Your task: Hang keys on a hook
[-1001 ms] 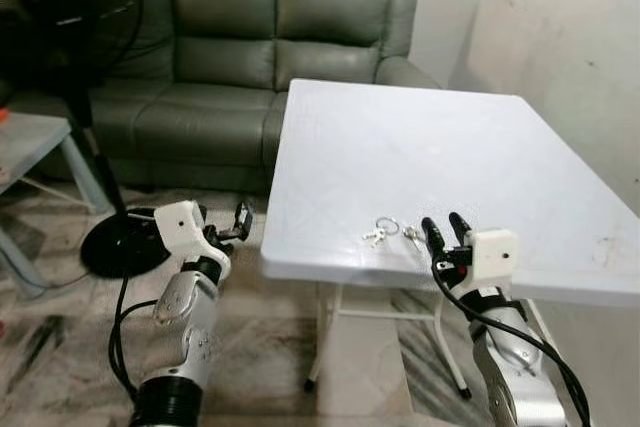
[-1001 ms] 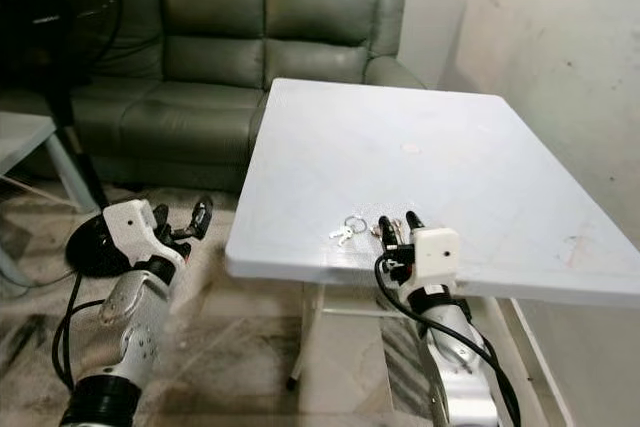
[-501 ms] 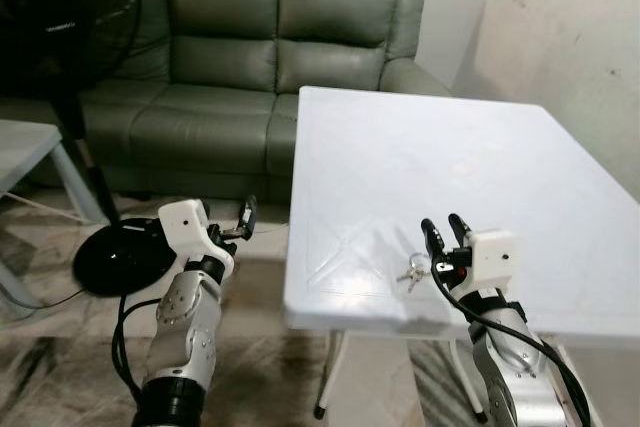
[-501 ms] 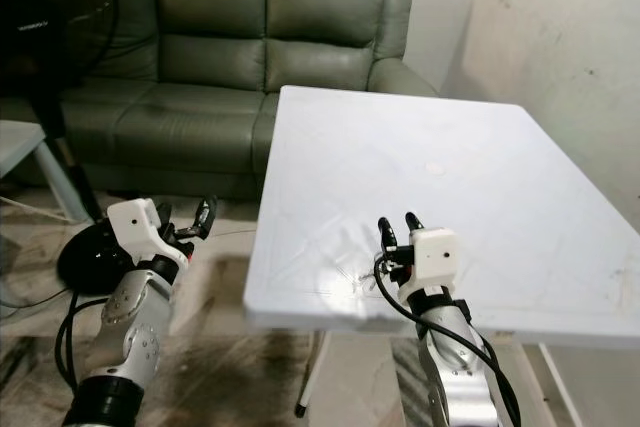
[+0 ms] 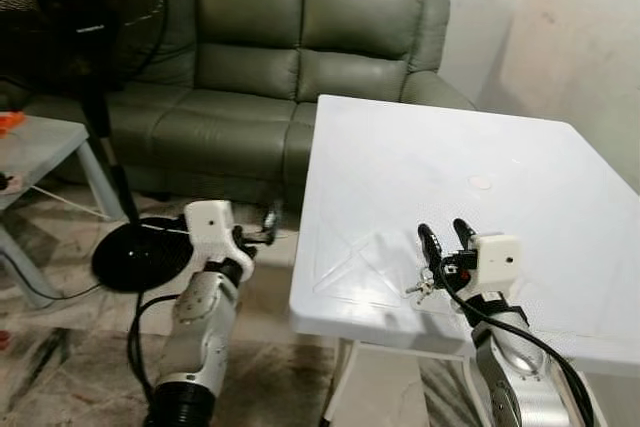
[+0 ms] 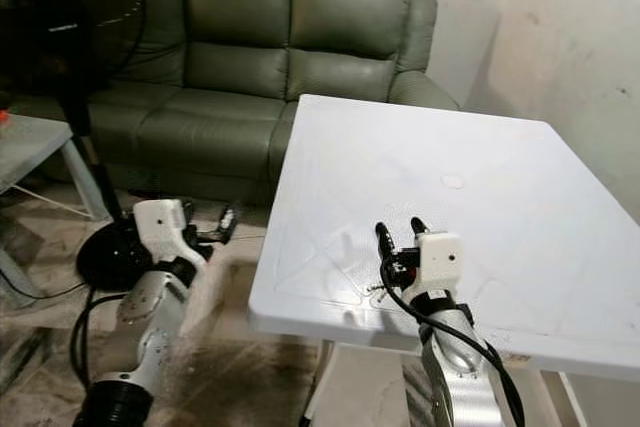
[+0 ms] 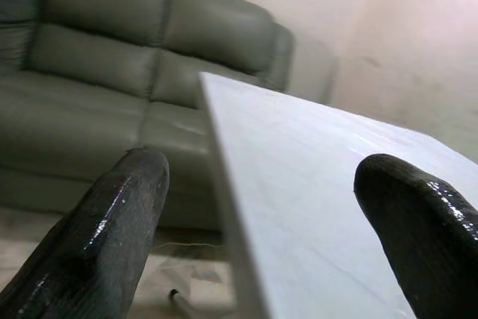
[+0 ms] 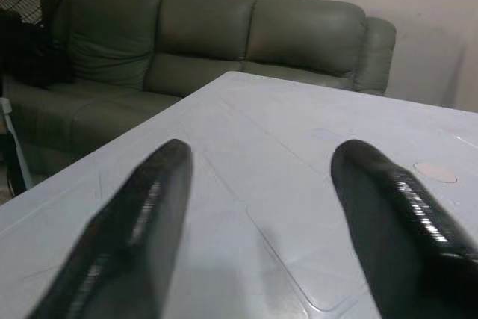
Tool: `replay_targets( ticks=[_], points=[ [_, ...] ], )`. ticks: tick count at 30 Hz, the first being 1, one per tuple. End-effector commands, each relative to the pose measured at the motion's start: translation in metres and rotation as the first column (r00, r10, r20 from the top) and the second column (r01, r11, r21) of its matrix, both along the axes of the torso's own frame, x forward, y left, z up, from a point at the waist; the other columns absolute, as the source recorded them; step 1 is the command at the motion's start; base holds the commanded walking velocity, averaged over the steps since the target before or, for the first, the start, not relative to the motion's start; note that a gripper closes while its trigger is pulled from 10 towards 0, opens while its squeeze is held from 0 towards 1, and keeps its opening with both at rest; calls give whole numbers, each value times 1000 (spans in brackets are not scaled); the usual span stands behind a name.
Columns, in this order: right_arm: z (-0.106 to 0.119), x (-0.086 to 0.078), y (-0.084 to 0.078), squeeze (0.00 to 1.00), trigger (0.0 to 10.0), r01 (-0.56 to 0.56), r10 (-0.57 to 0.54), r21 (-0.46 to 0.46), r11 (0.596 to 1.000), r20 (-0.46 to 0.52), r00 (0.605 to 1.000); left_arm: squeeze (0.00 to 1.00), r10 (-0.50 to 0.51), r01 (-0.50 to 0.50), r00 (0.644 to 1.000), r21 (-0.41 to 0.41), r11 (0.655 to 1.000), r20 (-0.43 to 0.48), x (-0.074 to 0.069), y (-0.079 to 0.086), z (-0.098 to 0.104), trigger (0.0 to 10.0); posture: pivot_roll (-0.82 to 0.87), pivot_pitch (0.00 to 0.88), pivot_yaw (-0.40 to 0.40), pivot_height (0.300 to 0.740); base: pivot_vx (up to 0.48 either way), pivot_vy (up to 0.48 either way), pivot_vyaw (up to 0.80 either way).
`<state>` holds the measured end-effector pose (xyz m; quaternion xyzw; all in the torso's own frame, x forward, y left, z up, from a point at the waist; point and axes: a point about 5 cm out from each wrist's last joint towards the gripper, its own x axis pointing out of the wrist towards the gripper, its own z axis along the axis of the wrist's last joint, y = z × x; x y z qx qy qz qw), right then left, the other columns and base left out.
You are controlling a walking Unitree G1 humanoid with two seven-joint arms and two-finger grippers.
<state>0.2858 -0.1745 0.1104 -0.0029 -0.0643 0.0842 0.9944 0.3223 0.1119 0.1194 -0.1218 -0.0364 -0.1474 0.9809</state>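
Note:
A small bunch of silver keys (image 5: 419,287) lies on the white table (image 5: 470,162) close to its near edge. My right gripper (image 5: 442,230) is open and stands just above and behind the keys, fingers pointing forward, with its wrist partly covering them. The right wrist view has both black fingers (image 8: 142,214) spread over bare tabletop with nothing between them. My left gripper (image 5: 268,221) is open and hangs off the table's left side at about edge height; in its wrist view the fingers (image 7: 112,222) frame the table edge and the sofa.
A grey-green sofa (image 5: 290,57) stands behind the table. A black standing fan (image 5: 85,17) with a round base (image 5: 140,257) is to the left, next to a pale side table (image 5: 35,142). A faint round mark (image 5: 480,183) sits mid-table. The wall is close on the right.
The whole view has shifted as the camera moved. The keys, earlier just left of the right gripper's fingers, now lie below them at its wrist. Both grippers stay open.

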Motion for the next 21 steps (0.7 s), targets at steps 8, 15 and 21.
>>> replay_targets(
  ticks=[8,15,21],
  points=[
    [0,0,-11,1000,10000,30,-31,-35,999,-14,999,0,-159,159,987,57,986,2,-10,-24,-1,10000,-21,19,-65,740,0,0,0],
    [-8,5,-14,0,10000,75,-86,-135,988,-81,993,0,-262,263,965,67,963,-18,-21,-42,-5,10000,-23,24,-62,740,0,0,0],
    [-8,7,-22,0,10000,65,-83,-216,974,-76,994,0,-327,330,944,95,939,-46,-32,-53,-12,10000,-23,28,-64,740,0,0,0]
  ],
)
